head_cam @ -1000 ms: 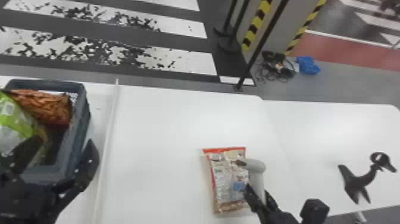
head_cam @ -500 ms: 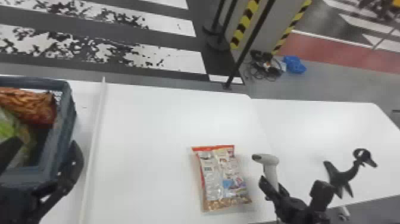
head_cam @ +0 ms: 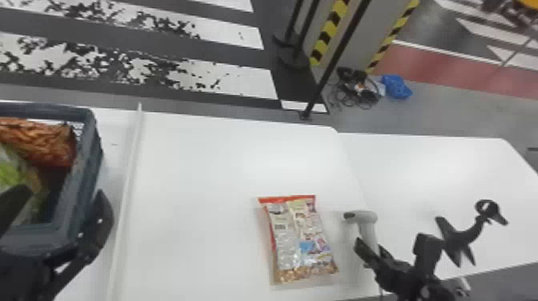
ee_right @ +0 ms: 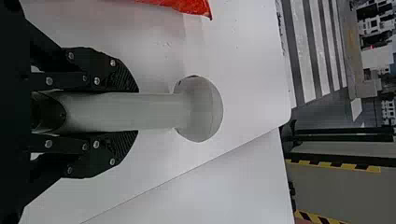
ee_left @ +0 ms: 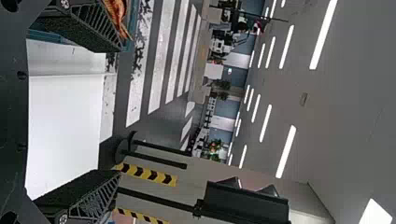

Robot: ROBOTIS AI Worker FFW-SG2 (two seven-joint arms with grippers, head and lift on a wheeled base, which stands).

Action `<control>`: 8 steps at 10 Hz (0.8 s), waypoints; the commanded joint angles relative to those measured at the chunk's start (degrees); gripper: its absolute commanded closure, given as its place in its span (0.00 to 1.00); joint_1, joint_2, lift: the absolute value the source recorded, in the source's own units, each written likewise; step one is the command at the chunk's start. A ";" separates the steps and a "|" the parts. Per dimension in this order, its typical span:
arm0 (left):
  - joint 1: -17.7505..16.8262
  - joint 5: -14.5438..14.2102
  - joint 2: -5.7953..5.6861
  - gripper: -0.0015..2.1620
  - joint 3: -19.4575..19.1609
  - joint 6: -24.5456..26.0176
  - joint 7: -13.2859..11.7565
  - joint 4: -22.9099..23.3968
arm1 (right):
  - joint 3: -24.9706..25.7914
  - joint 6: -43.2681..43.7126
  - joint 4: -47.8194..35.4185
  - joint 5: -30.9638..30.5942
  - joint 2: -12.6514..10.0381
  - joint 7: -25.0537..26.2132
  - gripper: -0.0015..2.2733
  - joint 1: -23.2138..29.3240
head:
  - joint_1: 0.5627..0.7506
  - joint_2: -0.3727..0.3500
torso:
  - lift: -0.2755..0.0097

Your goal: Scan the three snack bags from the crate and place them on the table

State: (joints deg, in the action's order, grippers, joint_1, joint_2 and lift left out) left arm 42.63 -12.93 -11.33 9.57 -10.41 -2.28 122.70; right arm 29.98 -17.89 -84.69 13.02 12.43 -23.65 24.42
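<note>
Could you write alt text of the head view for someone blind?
A robot's right gripper holds a gray handheld scanner beside a snack bag on a white table; the open left gripper is by a crate containing two snack bags.

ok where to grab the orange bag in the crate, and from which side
Probably from above, pinching the orange bag across its upper part: the crate hems in its far and right sides, while its top lies uncovered.

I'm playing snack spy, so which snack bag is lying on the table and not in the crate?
The red-edged snack bag lies flat on the white table. The green bag and orange bag are both inside the crate.
</note>
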 commanded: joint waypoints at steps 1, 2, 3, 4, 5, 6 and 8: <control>0.00 0.01 0.00 0.03 -0.08 0.00 0.00 0.00 | -0.97 0.00 2.51 -2.21 1.02 -0.08 0.97 -1.39 | 0.70 0.03 | 0.84; -0.09 0.01 0.00 0.03 -0.08 0.00 0.00 0.00 | -1.59 0.00 3.57 -3.62 1.55 -0.08 0.96 -2.09 | 0.70 0.03 | 0.84; -0.09 0.19 -0.09 0.03 -0.16 0.00 0.00 0.00 | -1.77 0.35 5.15 -4.67 2.16 -0.08 0.91 -2.88 | 0.70 0.03 | 0.84; 0.00 0.28 -0.09 0.03 -0.25 0.00 0.00 0.09 | -1.85 1.05 6.73 -4.59 2.69 -0.08 0.73 -3.50 | 0.70 0.03 | 0.84; 0.00 0.28 -0.09 0.03 -0.25 0.00 0.00 0.26 | -1.85 2.46 6.91 -4.59 2.78 -0.08 0.25 -3.32 | 0.70 0.03 | 0.84; 0.00 0.28 -0.09 0.03 -0.16 0.18 0.00 0.35 | -1.77 3.51 6.56 -4.50 2.78 -0.08 0.00 -2.97 | 0.70 0.03 | 0.84; -0.09 0.36 -0.09 0.03 -0.08 0.18 0.00 0.44 | -0.27 4.39 1.28 -1.51 2.25 -0.17 0.01 0.37 | 0.70 0.03 | 0.84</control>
State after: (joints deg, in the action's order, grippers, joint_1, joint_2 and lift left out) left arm 42.54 -12.58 -11.43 9.49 -10.24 -2.25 123.10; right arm 29.24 -13.68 -81.66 10.52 14.90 -23.84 23.67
